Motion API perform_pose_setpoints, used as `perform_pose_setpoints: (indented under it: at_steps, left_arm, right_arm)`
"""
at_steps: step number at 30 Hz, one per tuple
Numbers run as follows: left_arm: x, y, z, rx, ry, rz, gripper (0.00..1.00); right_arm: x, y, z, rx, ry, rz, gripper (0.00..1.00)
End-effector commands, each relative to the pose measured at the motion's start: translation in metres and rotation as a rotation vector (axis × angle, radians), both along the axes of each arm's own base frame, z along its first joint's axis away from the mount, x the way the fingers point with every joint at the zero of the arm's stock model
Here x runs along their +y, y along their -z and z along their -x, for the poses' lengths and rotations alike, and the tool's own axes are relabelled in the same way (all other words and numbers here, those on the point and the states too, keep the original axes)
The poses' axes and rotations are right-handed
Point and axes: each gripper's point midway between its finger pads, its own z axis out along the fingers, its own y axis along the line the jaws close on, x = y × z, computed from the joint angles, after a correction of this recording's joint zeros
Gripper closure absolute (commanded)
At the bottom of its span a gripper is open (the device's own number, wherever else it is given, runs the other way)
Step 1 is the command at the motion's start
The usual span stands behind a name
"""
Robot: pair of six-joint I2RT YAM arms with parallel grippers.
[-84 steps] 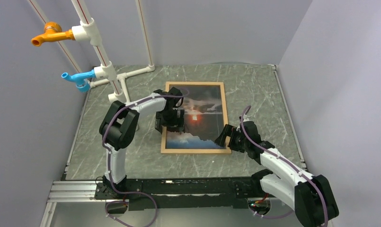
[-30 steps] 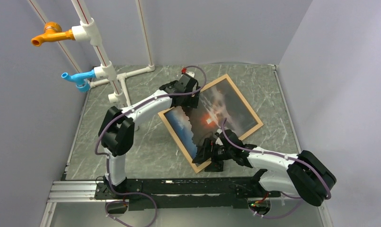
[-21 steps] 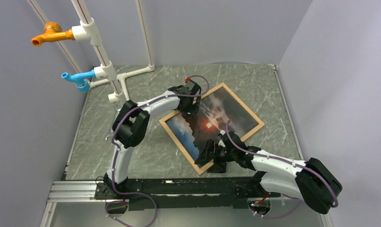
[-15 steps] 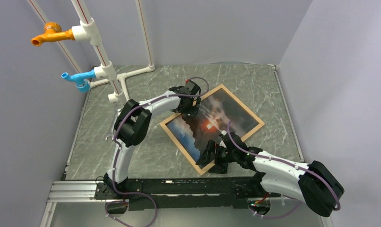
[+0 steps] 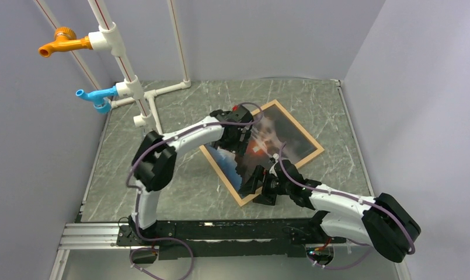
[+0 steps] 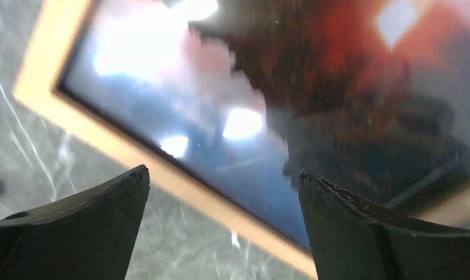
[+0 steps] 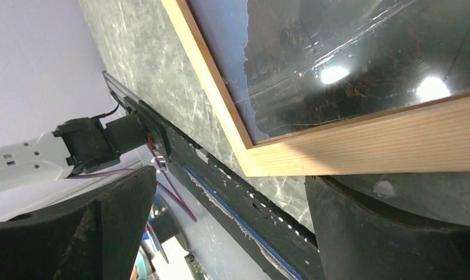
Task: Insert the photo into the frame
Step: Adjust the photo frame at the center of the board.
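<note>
**Top external view: photo seen lying inside the frame, both grippers spread**

The frame (image 5: 298, 126) is seen flat on the green marbled table (image 5: 162, 192), turned so that 1 corner points toward the arm bases. The photo (image 5: 285, 137) is seen face up within the 4 light wood strips, its orange-red glow near the middle. The left gripper (image 5: 238, 143) is held over the left part of the print, hiding that part from above. The right gripper (image 5: 257, 185) is placed at the frame's near corner. White PVC pipes (image 5: 127, 76) with an orange tap (image 5: 60, 41) and a blue tap (image 5: 95, 98) are seen at the far left of the table.

From the left wrist, the left gripper (image 6: 223, 174) is shown with its 2 fingers (image 6: 75, 233) spread wide and nothing between them. Below them the glossy photo (image 6: 337, 116) and a strip of the frame (image 6: 51, 64) are seen, blurred, with lamp glare on the print.

From the right wrist, the right gripper (image 7: 229, 178) is also shown spread, with nothing clamped. The frame (image 7: 396, 146) corner is seen just above the gap between the fingers (image 7: 396, 233). Whether a finger touches the wood cannot be told. The photo (image 7: 349, 52) is seen lying within the strips up to that corner.
</note>
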Motion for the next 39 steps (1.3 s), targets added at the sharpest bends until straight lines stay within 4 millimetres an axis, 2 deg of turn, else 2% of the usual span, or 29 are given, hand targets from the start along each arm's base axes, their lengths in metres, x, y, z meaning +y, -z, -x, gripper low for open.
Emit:
perform_pose_setpoints:
  at_steps: [1,5,7,9,12,18,21,26,28,30,32,36,39]
  left_arm:
    - [0.0,-0.04,0.047,0.008,-0.02,0.166,0.01]
    - [0.018,-0.027,0.09,0.079,-0.087,0.264,0.03]
    - [0.026,-0.02,0.102,0.101,-0.128,0.29,0.04]
    - [0.027,-0.014,0.108,0.112,-0.152,0.322,0.04]
    - [0.024,-0.002,0.107,0.143,-0.177,0.343,0.05]
    - [0.013,0.026,0.098,0.211,-0.185,0.296,0.11]
    - [0.01,0.036,0.095,0.227,-0.162,0.277,0.21]
    - [0.019,0.042,0.089,0.217,-0.114,0.211,0.36]
    - [0.025,0.044,0.083,0.211,-0.096,0.18,0.47]
    - [0.033,0.047,0.075,0.206,-0.086,0.158,0.57]
    - [0.04,0.051,0.065,0.207,-0.081,0.144,0.62]
    - [0.054,0.052,0.036,0.163,-0.04,0.068,0.76]
    - [0.066,0.054,0.01,0.131,-0.031,-0.028,0.76]
  right_arm:
    - [0.021,-0.035,-0.032,-0.131,0.034,-0.097,0.0]
    - [0.032,-0.041,-0.041,-0.148,0.024,-0.113,0.0]
    - [0.041,-0.05,-0.045,-0.165,0.003,-0.149,0.0]
    - [0.047,-0.061,-0.046,-0.181,-0.007,-0.183,0.0]
    - [0.044,-0.073,-0.045,-0.207,0.0,-0.192,0.0]
    - [0.015,-0.1,-0.042,-0.284,0.07,-0.143,0.0]
    - [-0.007,-0.103,-0.046,-0.312,0.121,-0.101,0.0]
    - [-0.062,-0.096,-0.075,-0.334,0.221,0.003,0.0]
    - [-0.081,-0.097,-0.086,-0.33,0.246,-0.009,0.0]
    - [-0.099,-0.096,-0.096,-0.323,0.274,-0.016,0.0]
    - [-0.119,-0.09,-0.107,-0.312,0.304,0.018,0.0]
    - [-0.174,-0.072,-0.126,-0.241,0.422,0.113,0.0]
    - [-0.221,-0.061,-0.132,-0.197,0.572,0.161,0.0]
